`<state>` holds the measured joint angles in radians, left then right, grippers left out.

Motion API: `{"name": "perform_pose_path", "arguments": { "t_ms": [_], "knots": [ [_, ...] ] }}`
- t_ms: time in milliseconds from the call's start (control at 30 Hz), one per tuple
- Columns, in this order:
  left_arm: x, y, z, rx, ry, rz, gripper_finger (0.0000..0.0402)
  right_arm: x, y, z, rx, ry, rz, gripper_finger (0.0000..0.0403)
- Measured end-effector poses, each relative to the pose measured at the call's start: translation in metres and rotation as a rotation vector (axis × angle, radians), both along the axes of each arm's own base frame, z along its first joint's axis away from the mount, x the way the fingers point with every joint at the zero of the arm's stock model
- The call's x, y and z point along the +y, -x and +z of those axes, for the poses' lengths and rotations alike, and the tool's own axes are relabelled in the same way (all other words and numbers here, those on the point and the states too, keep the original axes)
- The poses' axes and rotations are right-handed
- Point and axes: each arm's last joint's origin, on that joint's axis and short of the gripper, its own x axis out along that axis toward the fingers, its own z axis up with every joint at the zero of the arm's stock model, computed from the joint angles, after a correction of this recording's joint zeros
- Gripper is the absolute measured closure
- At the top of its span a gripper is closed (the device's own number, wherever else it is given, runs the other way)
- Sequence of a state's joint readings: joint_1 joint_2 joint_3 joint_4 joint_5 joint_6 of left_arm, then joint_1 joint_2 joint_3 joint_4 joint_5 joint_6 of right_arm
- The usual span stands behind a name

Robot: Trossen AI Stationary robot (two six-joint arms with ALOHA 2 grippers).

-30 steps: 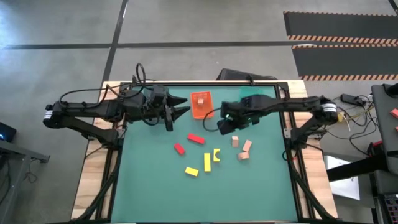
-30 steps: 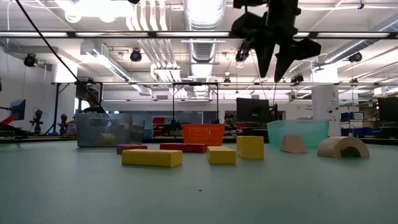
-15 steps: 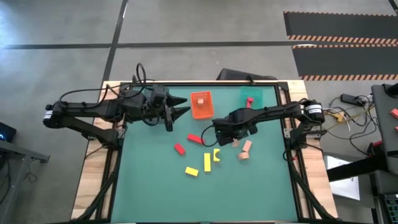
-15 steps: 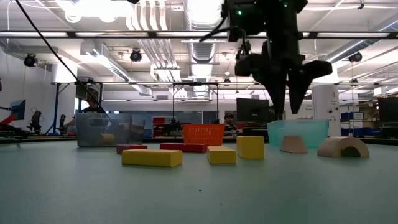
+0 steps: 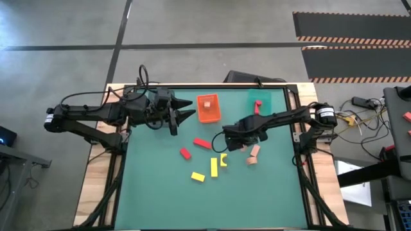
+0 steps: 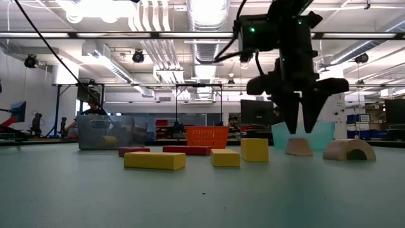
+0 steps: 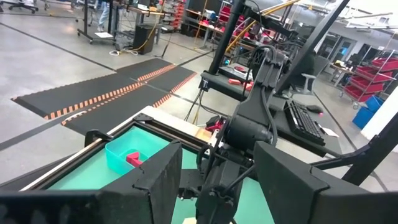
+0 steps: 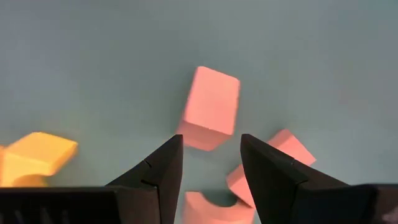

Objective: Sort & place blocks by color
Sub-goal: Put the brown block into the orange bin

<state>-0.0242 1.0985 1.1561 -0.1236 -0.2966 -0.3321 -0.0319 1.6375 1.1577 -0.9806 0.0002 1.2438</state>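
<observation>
My right gripper (image 6: 300,128) is open and points down just above a pale tan block (image 8: 211,109), with a finger on either side of the block's near end and neither touching it. Two more tan blocks (image 5: 253,154) lie beside it, one of them an arch (image 6: 349,149). Two red blocks (image 5: 201,143) and three yellow blocks (image 5: 214,167) lie flat on the green mat toward the left. My left gripper (image 5: 186,114) is open and hovers near the far left, beside the orange tray (image 5: 207,108).
The orange tray holds a tan block. The teal tray (image 5: 259,99), at the far right, holds a red block. A dark grey tray (image 6: 104,132) stands at the far left, under my left arm. Bare mat lies along the near edge.
My right gripper has moved from near the far trays toward the near edge and has come down over the tan blocks, now standing just above one of them. My left arm has kept still, and no block has moved.
</observation>
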Motion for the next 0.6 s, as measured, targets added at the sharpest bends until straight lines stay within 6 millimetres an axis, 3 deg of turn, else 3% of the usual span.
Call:
{"name": "perform_pose_path", "arguments": {
  "t_ms": [600],
  "knots": [
    [0.001,0.000,0.000,0.000,0.000,0.005,0.0217,0.002,0.008,-0.035,-0.079,-0.051,-0.034,0.0250]
  ]
}}
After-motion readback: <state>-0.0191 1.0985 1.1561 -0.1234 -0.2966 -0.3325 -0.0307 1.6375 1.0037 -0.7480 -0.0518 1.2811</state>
